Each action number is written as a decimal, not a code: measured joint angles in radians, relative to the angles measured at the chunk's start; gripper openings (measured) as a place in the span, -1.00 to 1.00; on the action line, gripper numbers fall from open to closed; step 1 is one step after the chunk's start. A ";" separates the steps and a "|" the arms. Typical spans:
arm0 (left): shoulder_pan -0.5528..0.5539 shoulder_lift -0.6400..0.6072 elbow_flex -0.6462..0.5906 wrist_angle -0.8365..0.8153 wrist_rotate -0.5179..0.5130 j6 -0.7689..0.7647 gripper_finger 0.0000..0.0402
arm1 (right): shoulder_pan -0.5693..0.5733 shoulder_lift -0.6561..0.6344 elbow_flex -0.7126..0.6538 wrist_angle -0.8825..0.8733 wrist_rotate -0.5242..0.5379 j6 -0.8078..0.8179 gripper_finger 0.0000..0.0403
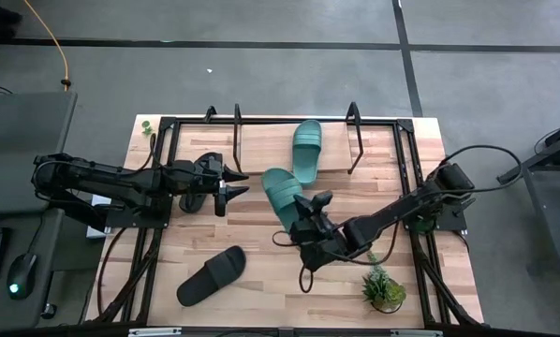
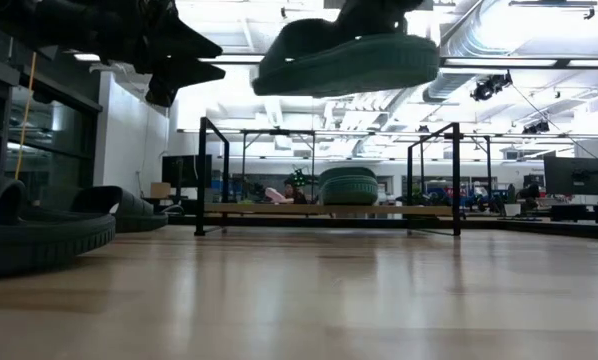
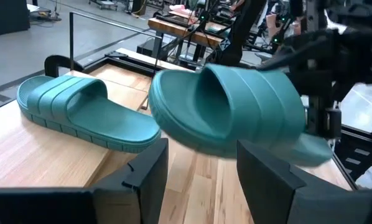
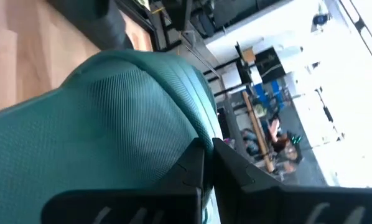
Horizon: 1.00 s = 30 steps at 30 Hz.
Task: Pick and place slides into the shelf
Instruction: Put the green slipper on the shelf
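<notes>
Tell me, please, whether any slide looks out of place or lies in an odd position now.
Yes. One black slide lies apart near the table's front edge, skewed. A teal slide hangs in the air, held by the right gripper. Another teal slide lies on the shelf. The left gripper is open.

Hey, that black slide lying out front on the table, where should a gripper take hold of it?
Grip the black slide by its wide strap, coming straight down from above. It lies flat, sole down and apart from everything else, so the raised strap probably gives the fingers something to close around. The left gripper is open and nearer than the right gripper.
</notes>
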 joint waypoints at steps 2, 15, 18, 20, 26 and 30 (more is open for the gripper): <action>0.000 0.000 0.000 0.000 0.000 0.000 -0.13 | -0.009 -0.015 0.000 -0.064 0.000 0.067 -1.00; 0.000 0.001 0.000 0.005 0.012 -0.019 -0.13 | -0.137 -0.031 0.000 -0.438 0.006 0.436 -1.00; 0.000 0.001 0.000 0.003 0.027 -0.019 -0.13 | -0.161 -0.031 0.000 -0.544 0.030 0.539 -1.00; 0.000 0.001 -0.001 -0.005 0.040 -0.030 -0.13 | -0.173 -0.031 0.000 -0.622 0.045 0.619 -1.00; 0.000 0.001 -0.001 -0.036 0.095 -0.055 -0.13 | -0.197 -0.031 0.000 -0.875 0.079 0.870 -1.00; 0.000 0.001 -0.001 -0.068 0.113 -0.069 -0.13 | -0.196 -0.031 0.000 -1.052 0.129 1.082 -1.00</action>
